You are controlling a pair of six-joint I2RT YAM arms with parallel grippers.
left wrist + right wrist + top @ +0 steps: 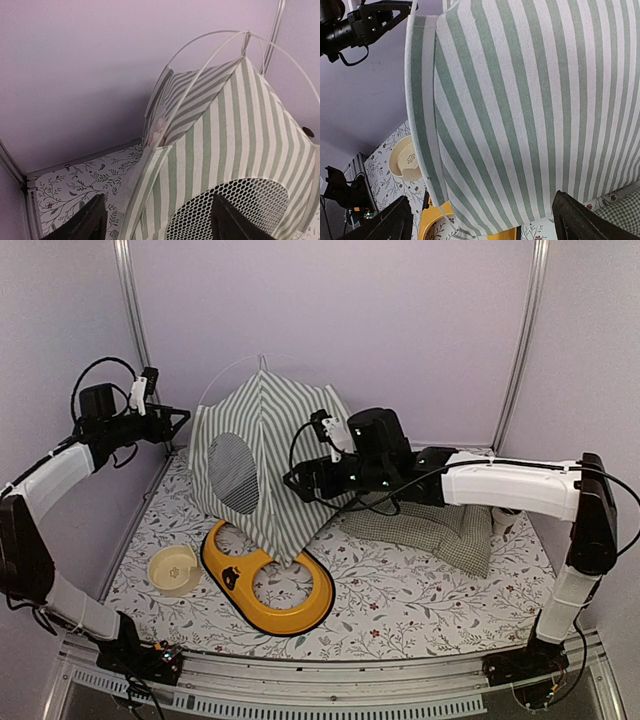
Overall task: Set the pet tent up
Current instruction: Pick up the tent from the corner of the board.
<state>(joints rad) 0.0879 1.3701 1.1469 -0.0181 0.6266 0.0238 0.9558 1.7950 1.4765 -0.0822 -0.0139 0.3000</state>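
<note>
- The left gripper (176, 421) hung raised at the back left, jaws apart and empty, just beside the tent's (272, 435) rear corner.
- The right gripper (296, 483) reached leftward, jaws wide, holding nothing, close to the striped side.
- The tent stood upright, poles (200, 80) arching over it, mesh window (233, 472) facing front-left.

Both bases sat at the near edge; left arm (60, 472) was raised high at the left, elbow bent; left gripper (178, 420) pointed right, fingers (92, 220) spread, holding nothing; right arm (510, 485) reached leftward across the middle, wrist roughly level; right gripper (297, 483) gaped wide, fingers (580, 220) far apart, gripping nothing.
</note>
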